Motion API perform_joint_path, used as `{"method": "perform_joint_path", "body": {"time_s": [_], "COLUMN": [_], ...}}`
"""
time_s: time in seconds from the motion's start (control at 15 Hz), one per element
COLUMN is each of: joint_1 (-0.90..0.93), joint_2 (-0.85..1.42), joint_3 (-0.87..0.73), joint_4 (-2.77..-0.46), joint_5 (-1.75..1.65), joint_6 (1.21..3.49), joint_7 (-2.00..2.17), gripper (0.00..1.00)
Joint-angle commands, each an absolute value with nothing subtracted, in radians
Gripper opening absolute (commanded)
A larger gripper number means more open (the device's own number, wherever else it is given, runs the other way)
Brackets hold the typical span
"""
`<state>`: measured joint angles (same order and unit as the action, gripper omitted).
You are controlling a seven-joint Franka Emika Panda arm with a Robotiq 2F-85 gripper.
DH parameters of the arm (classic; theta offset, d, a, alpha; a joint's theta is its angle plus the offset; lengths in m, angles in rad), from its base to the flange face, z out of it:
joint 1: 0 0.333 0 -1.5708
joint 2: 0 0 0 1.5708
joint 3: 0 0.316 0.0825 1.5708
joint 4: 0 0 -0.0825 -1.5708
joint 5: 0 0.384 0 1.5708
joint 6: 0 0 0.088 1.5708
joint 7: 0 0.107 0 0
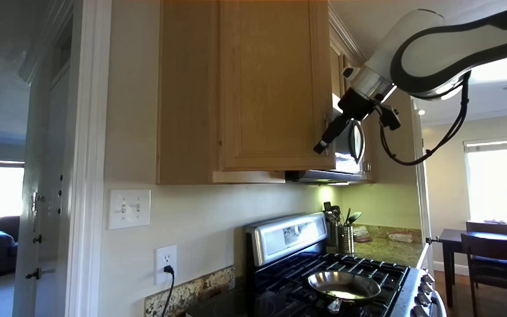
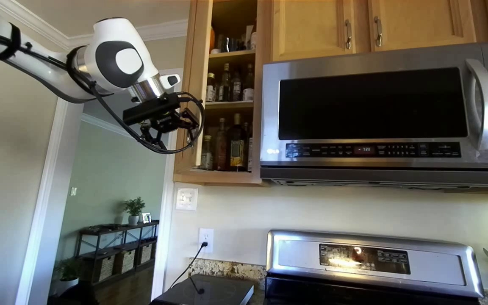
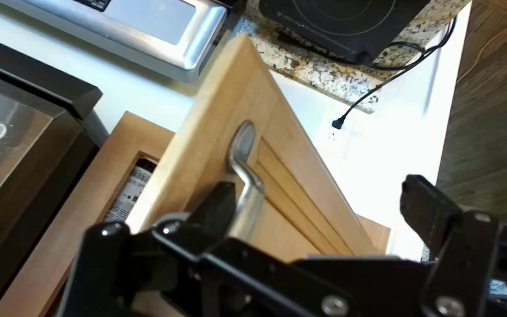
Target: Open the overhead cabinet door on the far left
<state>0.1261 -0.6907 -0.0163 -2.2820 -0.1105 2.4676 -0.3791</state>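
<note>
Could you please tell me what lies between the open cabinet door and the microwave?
In an exterior view: shelves holding bottles, then the cabinet's wooden frame.

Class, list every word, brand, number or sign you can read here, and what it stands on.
"LG": lower left corner of the steel microwave.
Lit display digits on it: too blurred.
Its button labels, stove control panel markings, bottle labels, black cooktop print: too small or blurred.

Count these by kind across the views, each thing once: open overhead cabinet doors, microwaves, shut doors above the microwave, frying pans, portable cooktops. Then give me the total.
Open overhead cabinet door: 1
Microwave: 1
Shut doors above the microwave: 2
Frying pan: 1
Portable cooktop: 1
Total: 6
</note>
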Motion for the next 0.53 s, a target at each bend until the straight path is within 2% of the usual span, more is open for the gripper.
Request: {"method": "perform_joint_path", "body": {"time_s": [0.0,0.47], "joint_1": [0.205,0.192], "joint_2": [-0.764,-0.852], "joint_3": [-0.023,-0.055], "joint_4": [-2.326,-2.292], "joint_5": [-0.099,-0.101], "joint_6": [2.402,2.419], "joint_7": [-0.442,-0.433], "gripper": [1.00,1.00]}}
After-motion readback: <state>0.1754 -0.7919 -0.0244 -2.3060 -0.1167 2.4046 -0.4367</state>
